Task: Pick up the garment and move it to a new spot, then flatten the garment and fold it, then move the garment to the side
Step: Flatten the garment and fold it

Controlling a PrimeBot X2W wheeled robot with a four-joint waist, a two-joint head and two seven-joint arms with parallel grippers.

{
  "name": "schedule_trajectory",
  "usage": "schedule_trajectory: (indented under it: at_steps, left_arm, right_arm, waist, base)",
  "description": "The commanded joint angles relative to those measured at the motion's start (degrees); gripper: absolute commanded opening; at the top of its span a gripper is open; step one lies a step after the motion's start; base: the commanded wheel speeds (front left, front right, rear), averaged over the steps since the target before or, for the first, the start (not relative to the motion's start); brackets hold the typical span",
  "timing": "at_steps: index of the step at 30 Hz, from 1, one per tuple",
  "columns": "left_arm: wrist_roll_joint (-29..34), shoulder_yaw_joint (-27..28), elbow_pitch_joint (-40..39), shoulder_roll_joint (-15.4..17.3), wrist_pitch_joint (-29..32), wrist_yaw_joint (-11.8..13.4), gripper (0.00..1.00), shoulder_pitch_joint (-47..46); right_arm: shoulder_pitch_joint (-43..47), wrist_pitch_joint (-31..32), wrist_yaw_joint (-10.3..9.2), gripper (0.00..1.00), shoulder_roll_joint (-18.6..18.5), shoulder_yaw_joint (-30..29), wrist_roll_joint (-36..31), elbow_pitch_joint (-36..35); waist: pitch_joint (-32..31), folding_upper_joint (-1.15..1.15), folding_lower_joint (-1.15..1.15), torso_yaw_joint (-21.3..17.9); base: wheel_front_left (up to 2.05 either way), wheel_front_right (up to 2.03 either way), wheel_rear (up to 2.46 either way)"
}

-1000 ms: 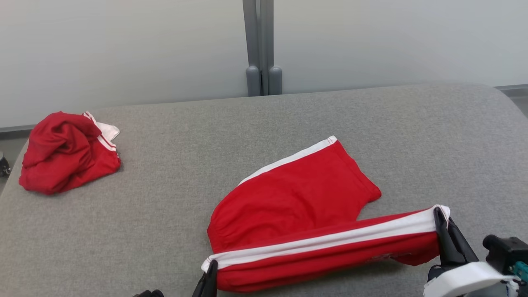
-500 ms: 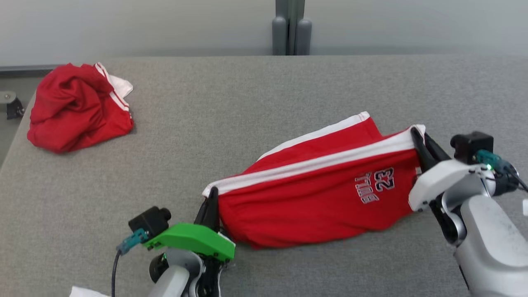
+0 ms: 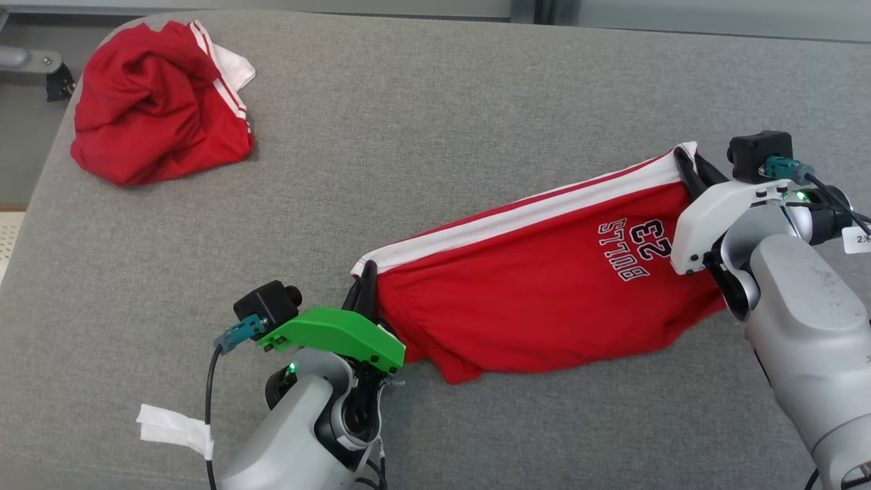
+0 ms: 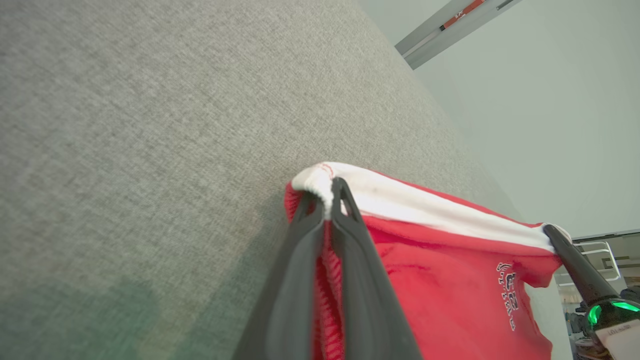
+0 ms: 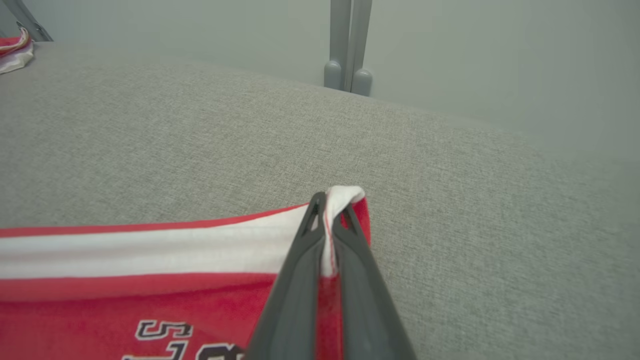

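Observation:
The garment is a pair of red shorts with a white side stripe and a "BULLS 23" print, stretched between both grippers over the grey table. My left gripper is shut on the stripe's left corner; the left wrist view has this gripper pinching the white hem of the garment. My right gripper is shut on the stripe's right corner, and the right wrist view shows this gripper clamping the garment. The shorts' lower edge sags onto the table.
A second crumpled red garment lies at the table's far left corner. A white paper strip hangs near my left forearm. A grey post stands behind the table's far edge, and a caster sits off the left side.
The head camera has tilted down. Both grippers have carried the striped edge away from me, over the half lying flat, so the printed side now faces up.

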Motion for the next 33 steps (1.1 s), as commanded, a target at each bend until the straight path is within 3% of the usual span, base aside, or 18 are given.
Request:
schedule_trajectory:
  at_steps: [1,5,6,7,8,9,12,20,25,33]
  left_arm:
    - [-0.43,-0.32,0.41,0.34,-0.29,0.26,0.00,-1.28]
    - [-2.12,-2.06,1.52,0.35,-0.57,0.08,0.00,-2.55]
    - [-2.46,-2.26,1.62,0.35,-0.59,0.10,0.09,-2.68]
    - [-2.47,-2.22,1.58,0.35,-0.52,0.12,0.33,-2.77]
    - [-2.22,-1.91,1.33,0.36,-0.54,0.19,0.74,-2.72]
    - [-1.73,-1.66,1.07,0.36,-0.56,0.14,1.00,-2.44]
    - [1.65,-1.42,0.04,0.34,-0.52,-0.43,1.00,-0.52]
    - [14.75,0.43,-4.89,3.02,-0.46,1.08,1.00,5.99]
    - [20.95,1.18,-9.34,6.06,-0.46,3.39,1.00,10.57]
    - [24.52,4.28,-13.94,8.92,-0.46,7.01,1.00,15.33]
  right_arm:
    - [-1.01,-0.49,-0.15,0.00,-0.44,0.42,0.50,0.92]
    - [-3.39,-1.53,-0.15,0.00,-0.58,2.63,2.02,5.15]
    - [-3.85,-1.85,-0.15,0.29,-0.61,3.05,2.42,6.15]
    - [-4.20,-2.09,-0.15,0.59,-0.61,3.29,2.78,6.93]
    - [-4.57,-2.40,-0.15,1.00,-0.50,3.70,3.14,7.68]
    - [-4.89,-2.61,-0.15,1.00,-0.43,4.06,3.46,8.32]
    - [-5.33,-3.21,-0.14,1.00,-0.40,5.57,4.85,9.84]
    - [-3.05,-2.99,-0.14,1.00,-2.59,10.73,9.50,10.56]
    - [-0.41,0.20,-0.14,1.00,-4.93,14.36,13.55,9.96]
    - [2.44,8.03,-0.14,1.00,-7.42,19.14,19.84,8.20]
  waist:
    - [1.09,0.00,0.00,1.03]
    - [1.27,0.00,0.00,1.26]
    - [1.17,0.00,0.00,1.28]
    - [1.06,0.00,0.00,1.30]
    - [0.91,0.00,0.00,1.33]
    - [0.73,0.00,0.00,1.33]
    - [-0.30,0.00,0.00,1.27]
    - [-4.56,0.00,0.00,1.12]
    - [-7.79,0.00,0.00,1.18]
    - [-9.12,0.00,0.00,2.00]
  base:
    - [0.00,0.00,0.00]
    - [0.00,0.00,0.00]
    - [0.00,0.00,0.00]
    - [0.00,0.00,0.00]
    - [0.00,0.00,0.00]
    - [0.00,0.00,0.00]
    - [0.00,0.00,0.00]
    - [0.00,0.00,0.00]
    - [0.00,0.00,0.00]
    - [0.00,0.00,0.00]
